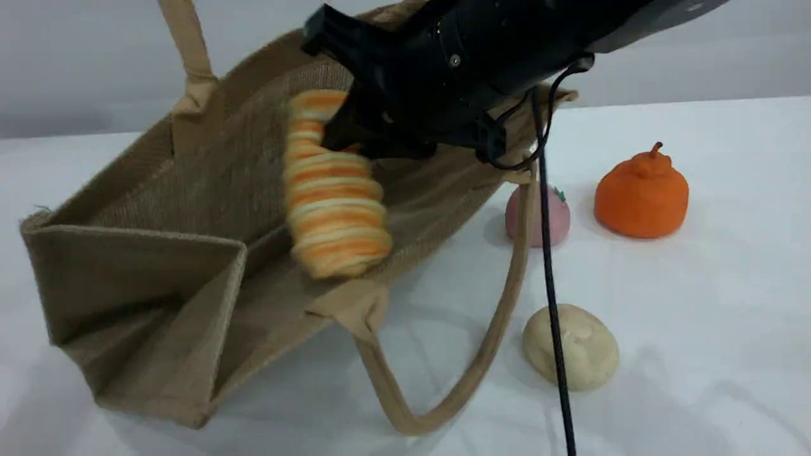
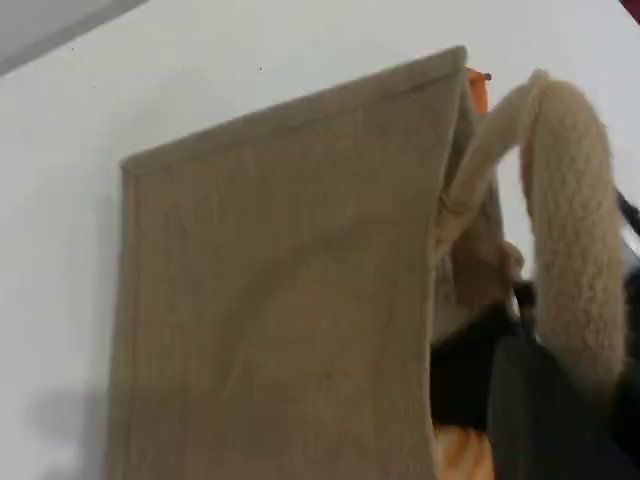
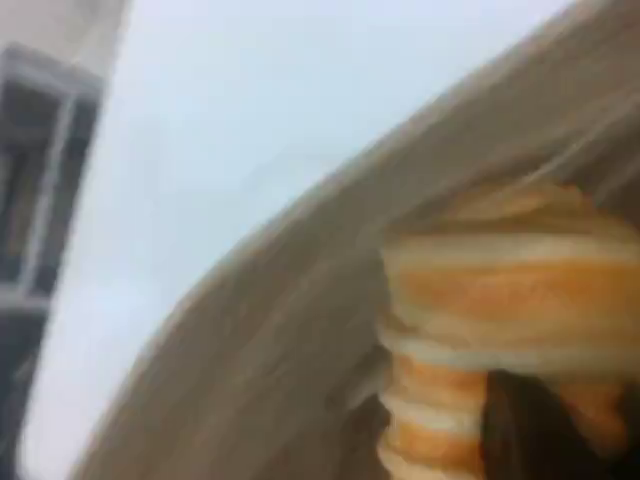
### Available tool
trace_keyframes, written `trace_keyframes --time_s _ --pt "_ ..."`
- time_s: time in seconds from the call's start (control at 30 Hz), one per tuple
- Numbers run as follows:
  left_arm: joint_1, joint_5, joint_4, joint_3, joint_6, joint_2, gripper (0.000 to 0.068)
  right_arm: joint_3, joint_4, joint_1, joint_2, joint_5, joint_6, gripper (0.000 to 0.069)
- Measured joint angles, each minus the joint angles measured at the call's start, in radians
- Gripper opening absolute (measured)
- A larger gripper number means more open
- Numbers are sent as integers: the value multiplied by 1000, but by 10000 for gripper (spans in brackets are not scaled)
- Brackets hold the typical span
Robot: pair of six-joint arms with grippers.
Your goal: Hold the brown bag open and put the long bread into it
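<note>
My right jaws (image 1: 345,136) clamped on long bread (image 1: 332,190), gripping its upper end. Loaf hangs inside brown bag (image 1: 190,209) mouth, long axis pointing down toward bag floor. My left jaws closed, apparently holding bag handle (image 2: 575,230) up.

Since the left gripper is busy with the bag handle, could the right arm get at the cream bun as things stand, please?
Probably not yet: the right gripper is shut on the long bread over the brown bag. Otherwise the cream bun sits in the open, crossed only by the arm's cable.
</note>
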Motion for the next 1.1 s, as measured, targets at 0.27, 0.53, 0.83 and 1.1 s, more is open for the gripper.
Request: trace_keyframes --time_s 0.27,0.53,0.83,1.1 --pt "0 5 -28 0 3 0 90 -19 1 -1 30 -83 -2 57" --pt "0 5 -23 0 4 0 90 -22 -1 -1 30 -45 -113 113" --pt "0 5 -18 0 4 0 90 -22 -3 -1 27 13 -141 403" --pt "0 4 -9 0 4 0 90 -20 -90 -21 -57 41 -137 445"
